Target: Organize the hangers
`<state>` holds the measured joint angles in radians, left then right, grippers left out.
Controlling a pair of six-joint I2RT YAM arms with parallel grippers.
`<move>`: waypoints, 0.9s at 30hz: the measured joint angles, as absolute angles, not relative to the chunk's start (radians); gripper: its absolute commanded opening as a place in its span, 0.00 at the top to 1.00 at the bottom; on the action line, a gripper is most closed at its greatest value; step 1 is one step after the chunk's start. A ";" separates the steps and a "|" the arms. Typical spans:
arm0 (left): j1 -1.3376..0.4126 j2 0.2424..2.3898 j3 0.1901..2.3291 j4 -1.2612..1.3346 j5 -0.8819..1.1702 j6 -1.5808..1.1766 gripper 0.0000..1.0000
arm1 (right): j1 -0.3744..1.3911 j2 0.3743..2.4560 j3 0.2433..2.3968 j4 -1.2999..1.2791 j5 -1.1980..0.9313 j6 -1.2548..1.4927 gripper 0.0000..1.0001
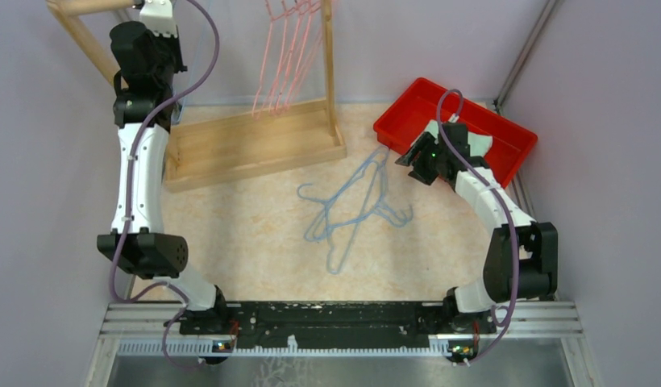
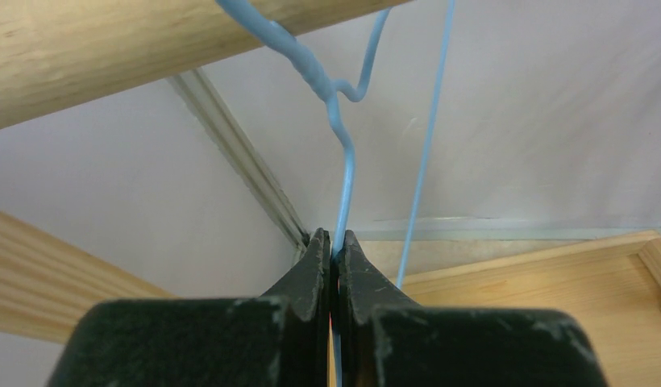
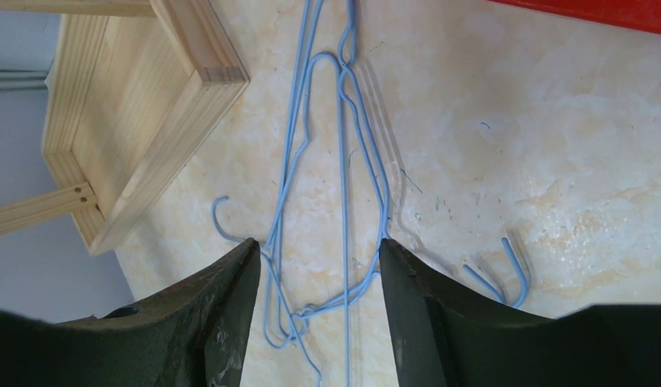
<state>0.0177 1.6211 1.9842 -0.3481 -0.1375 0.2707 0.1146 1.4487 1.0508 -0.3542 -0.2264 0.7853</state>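
Several pink-red hangers [image 1: 285, 56] hang from the wooden rack [image 1: 255, 145] at the back. A tangle of light blue hangers [image 1: 351, 205] lies on the table's middle. My left gripper [image 1: 154, 32] is high at the rack's left end, shut on a light blue hanger [image 2: 343, 173] whose hook lies over the rack's wooden rail [image 2: 110, 56]. My right gripper [image 1: 413, 161] is open above the right end of the blue tangle [image 3: 343, 201], which shows between its fingers; it holds nothing.
A red bin [image 1: 456, 129] stands at the back right, just behind the right gripper. The rack's wooden base tray [image 3: 142, 113] lies left of the tangle. Grey walls close in the back and sides.
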 measured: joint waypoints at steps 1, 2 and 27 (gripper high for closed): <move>0.018 1.644 2.011 -0.356 -0.131 0.266 1.00 | 0.115 1.449 1.052 -0.356 -0.225 0.785 0.44; 0.018 1.650 2.019 -0.359 -0.130 0.264 1.00 | 0.115 1.449 1.055 -0.359 -0.224 0.785 0.44; -0.178 1.782 2.103 -0.406 -0.036 0.216 1.00 | 0.113 1.451 1.062 -0.362 -0.219 0.777 0.44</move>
